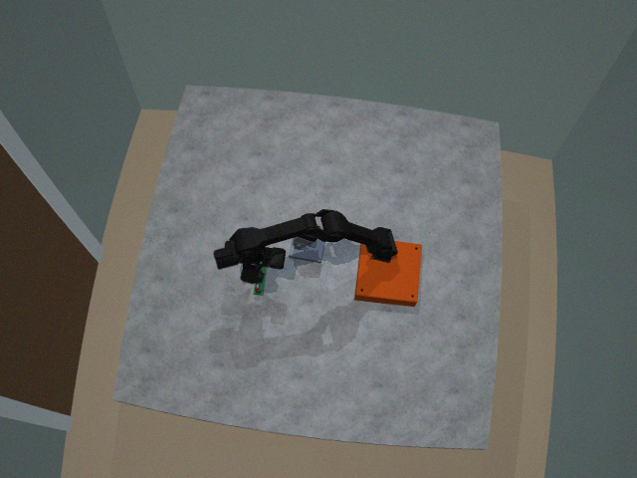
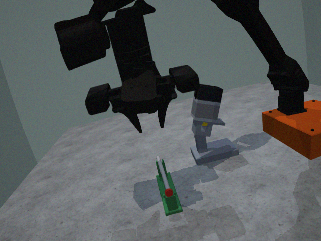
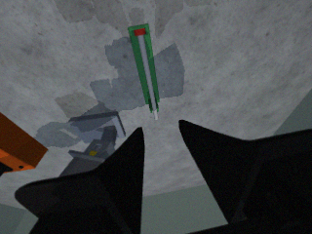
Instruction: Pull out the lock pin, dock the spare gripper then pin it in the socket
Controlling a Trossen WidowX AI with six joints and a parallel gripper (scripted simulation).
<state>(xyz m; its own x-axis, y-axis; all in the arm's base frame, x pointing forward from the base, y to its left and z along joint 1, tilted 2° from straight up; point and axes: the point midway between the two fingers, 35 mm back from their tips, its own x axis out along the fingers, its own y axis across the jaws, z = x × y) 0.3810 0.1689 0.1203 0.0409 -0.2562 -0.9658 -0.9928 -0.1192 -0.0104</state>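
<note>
Gripper [image 2: 150, 127] hangs in the air above the mat [image 2: 77, 165], fingers pointing down, jaws part-open w/ nothing between them, set to about a narrow thing's width, prob. pre-shaped for the pin.

Lock pin [image 2: 163, 174] lies in a green cradle [image 2: 173, 205] on the mat, near side of the scene and below, a bit right of, the fingertips. Red head [image 2: 168, 192] faces near; the plain pale tip pokes out the far end. Cradle keeps the pin off the mat and stops it rolling, so fingers can close across the shaft. In the wrist view the cradle runs straight away from the gap between the fingers, so the jaws look lined up to straddle it.

Mount [image 2: 205, 129] stands to the right of the cradle, well apart from it, on its grey foot [image 2: 220, 151]. Spare gripper [image 2: 208, 97], dark block, sits on top of the socket, so docking looks done. Only the pin step seems left.

Arm's orange base [image 2: 293, 129] sits far right.

Next, by my read: drop onto the shaft, grip, carry to the socket.
</note>
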